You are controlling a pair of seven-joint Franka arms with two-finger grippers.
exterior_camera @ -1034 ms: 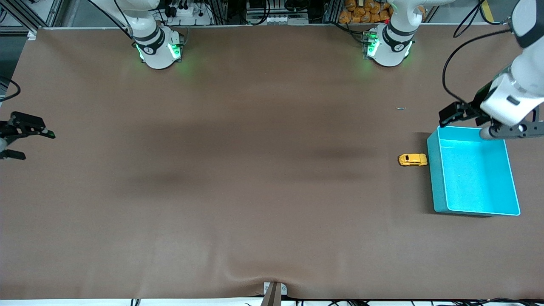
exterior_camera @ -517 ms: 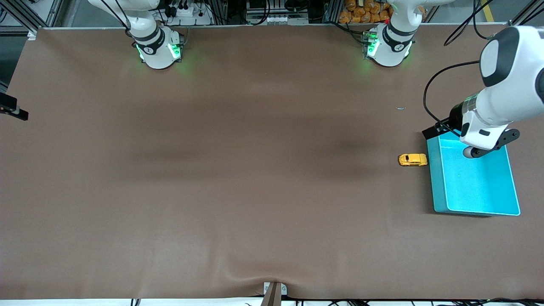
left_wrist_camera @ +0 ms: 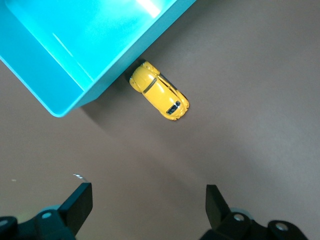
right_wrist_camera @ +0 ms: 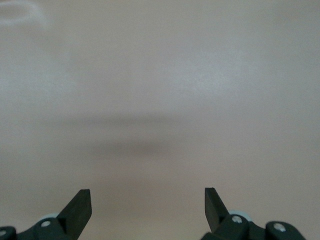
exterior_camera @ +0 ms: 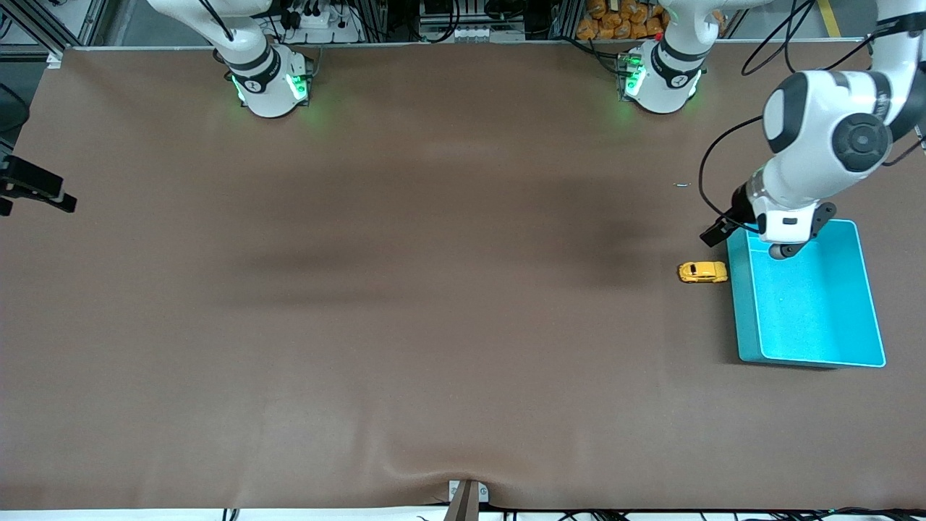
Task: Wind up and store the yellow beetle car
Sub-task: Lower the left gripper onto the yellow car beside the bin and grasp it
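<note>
The yellow beetle car (exterior_camera: pixel 702 271) stands on the brown table, up against the outer wall of the teal bin (exterior_camera: pixel 739 311), on the side toward the right arm's end. The left wrist view shows the car (left_wrist_camera: pixel 160 95) beside the bin's corner (left_wrist_camera: pixel 65 95). My left gripper (exterior_camera: pixel 780 250) hangs in the air over the bin's corner nearest the robots' bases, close to the car. Its fingers (left_wrist_camera: pixel 80 205) are open and empty. My right gripper (exterior_camera: pixel 32 189) is at the right arm's end of the table, open and empty (right_wrist_camera: pixel 148 210), over bare cloth.
The teal bin has nothing in it. A small pale speck (exterior_camera: pixel 683 184) lies on the cloth, farther from the front camera than the car. The cloth bulges a little at the front edge (exterior_camera: pixel 463 474).
The left arm has swung inward from the table's end, bringing its gripper along the bin's rim toward the car. The right gripper has shifted at the table's end. The car has not moved.
</note>
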